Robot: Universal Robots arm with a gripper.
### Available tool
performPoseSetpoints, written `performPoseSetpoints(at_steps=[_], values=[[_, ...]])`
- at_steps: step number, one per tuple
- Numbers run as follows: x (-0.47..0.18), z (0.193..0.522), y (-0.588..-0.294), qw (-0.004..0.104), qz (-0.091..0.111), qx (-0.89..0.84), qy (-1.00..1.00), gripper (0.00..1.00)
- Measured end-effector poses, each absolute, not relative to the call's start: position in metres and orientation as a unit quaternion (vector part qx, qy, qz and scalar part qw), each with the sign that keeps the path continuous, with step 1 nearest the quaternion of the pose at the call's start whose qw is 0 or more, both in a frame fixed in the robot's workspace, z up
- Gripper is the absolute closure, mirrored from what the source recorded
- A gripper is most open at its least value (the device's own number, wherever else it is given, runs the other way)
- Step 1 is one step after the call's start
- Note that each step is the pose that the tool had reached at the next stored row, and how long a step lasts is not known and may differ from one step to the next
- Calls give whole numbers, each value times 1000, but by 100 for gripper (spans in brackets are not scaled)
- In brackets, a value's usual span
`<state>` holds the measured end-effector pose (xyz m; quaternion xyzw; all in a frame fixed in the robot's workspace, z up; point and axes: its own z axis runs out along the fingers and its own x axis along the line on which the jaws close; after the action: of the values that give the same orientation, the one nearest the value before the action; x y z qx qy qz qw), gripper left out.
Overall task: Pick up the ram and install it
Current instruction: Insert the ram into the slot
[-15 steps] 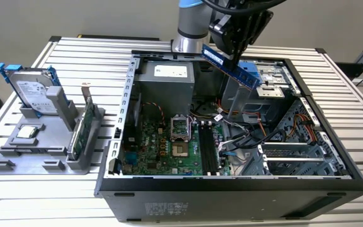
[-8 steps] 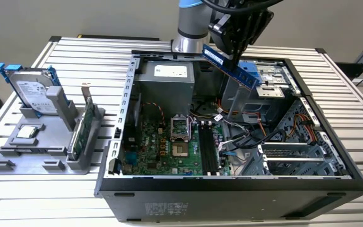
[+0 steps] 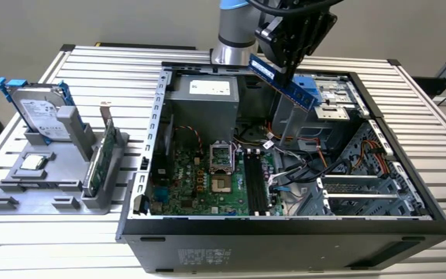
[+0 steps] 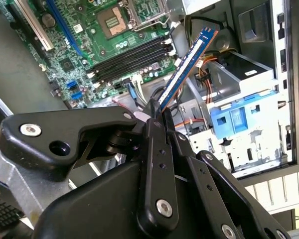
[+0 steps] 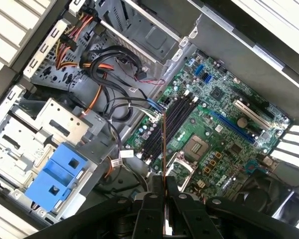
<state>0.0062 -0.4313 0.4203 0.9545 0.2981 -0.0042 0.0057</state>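
My gripper [image 3: 287,63] is shut on the ram [image 3: 283,82], a long blue-edged stick with black chips. It hangs tilted above the open computer case [image 3: 285,235], over the back right part of the inside. In the second wrist view the ram [image 4: 186,68] juts out from the black fingers [image 4: 156,130], pointing up and right, past the motherboard. In the first wrist view the ram [image 5: 163,142] shows edge-on, its far end over the row of black memory slots [image 5: 168,124]. Those slots [image 3: 255,185] lie well below the stick, and the ram touches nothing in the case.
A grey holder [image 3: 45,189] at the exterior view's left carries a silver hard drive [image 3: 41,113] and a green expansion card [image 3: 101,156]. Inside the case are loose cables [image 3: 301,165], a blue drive caddy [image 4: 239,119], the processor socket [image 3: 216,157] and a power supply [image 3: 204,96].
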Motion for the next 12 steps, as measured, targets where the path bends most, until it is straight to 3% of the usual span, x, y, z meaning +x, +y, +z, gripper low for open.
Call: performPoseSetpoints(at_steps=[12], values=[[6,421,-431,6,-4,961,276,100]])
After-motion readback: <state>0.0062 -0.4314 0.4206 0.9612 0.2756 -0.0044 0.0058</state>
